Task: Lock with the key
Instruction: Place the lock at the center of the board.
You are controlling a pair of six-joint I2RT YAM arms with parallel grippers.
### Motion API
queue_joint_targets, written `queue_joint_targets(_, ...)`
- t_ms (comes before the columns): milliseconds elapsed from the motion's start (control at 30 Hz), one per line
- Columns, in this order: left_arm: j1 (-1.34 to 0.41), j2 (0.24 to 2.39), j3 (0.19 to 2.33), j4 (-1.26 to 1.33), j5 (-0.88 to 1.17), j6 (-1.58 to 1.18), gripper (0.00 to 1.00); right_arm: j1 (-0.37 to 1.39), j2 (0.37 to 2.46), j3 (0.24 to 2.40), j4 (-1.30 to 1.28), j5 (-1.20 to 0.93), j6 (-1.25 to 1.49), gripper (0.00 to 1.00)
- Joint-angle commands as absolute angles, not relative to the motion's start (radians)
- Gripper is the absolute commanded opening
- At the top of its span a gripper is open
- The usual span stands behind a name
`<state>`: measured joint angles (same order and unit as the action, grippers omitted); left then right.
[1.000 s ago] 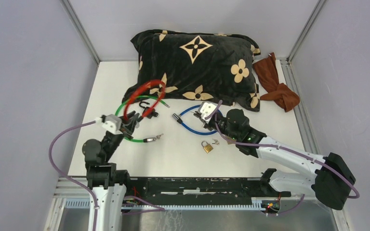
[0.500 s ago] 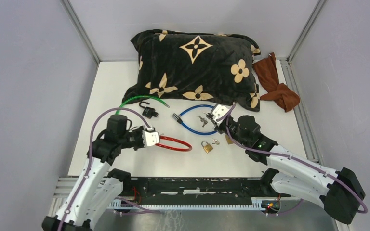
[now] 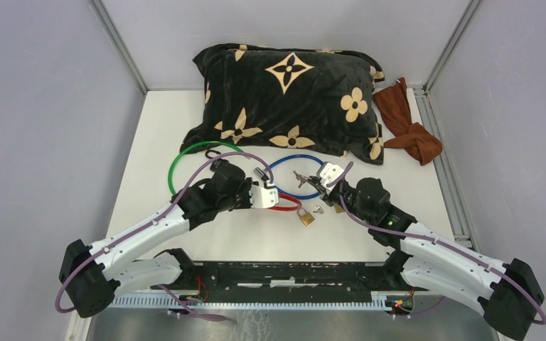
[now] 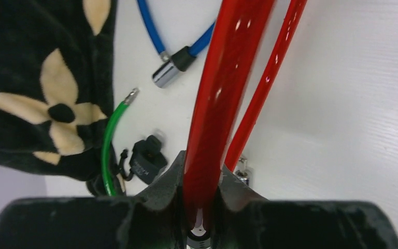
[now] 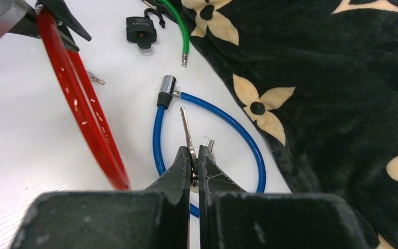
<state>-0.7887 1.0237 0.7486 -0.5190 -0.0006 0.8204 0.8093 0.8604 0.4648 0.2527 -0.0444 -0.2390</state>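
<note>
Key (image 5: 186, 127) is pinched in your right gripper (image 5: 194, 155); left gripper (image 4: 202, 174) clamps the red cable (image 4: 230, 72); the locking itself seems not begun.

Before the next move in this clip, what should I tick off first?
1. The key is pinched in the right gripper: ok.
2. The red cable lock is clamped in the left gripper: ok.
3. The keyhole of the red cable lock is in view: cannot tell.
4. The key is lined up with the red cable lock: not ok. It points over the blue cable lock, with the red one off to its side.
</note>
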Motion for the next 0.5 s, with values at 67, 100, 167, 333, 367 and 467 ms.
queue_joint_targets(67, -0.896, 0.99, 0.689, -0.329, -0.179, 0.728, 0.02, 0.808, 0.814, 0.446, 0.274, -0.057, -0.222, 0.0)
queue_joint_targets(100, -0.917, 0.985, 0.665, -0.344, -0.166, 0.729, 0.02, 0.808, 0.815, 0.447, 0.273, -0.06, -0.224, 0.0)
queue_joint_targets(167, -0.957, 0.984, 0.633, -0.389, -0.136, 0.729, 0.02, 0.808, 0.818, 0.45, 0.272, -0.067, -0.222, 0.0)
queue_joint_targets(333, -0.971, 0.974, 0.542, -0.425, -0.125, 0.837, 0.14, 0.808, 0.824, 0.458, 0.263, -0.104, -0.212, 0.0)
queue_joint_targets(367, -0.972, 0.97, 0.531, -0.425, -0.122, 0.856, 0.16, 0.808, 0.826, 0.457, 0.263, -0.111, -0.208, 0.0)
queue_joint_targets(467, -0.973, 0.955, 0.531, -0.461, -0.06, 0.873, 0.3, 0.808, 0.849, 0.462, 0.264, -0.152, -0.188, 0.0)
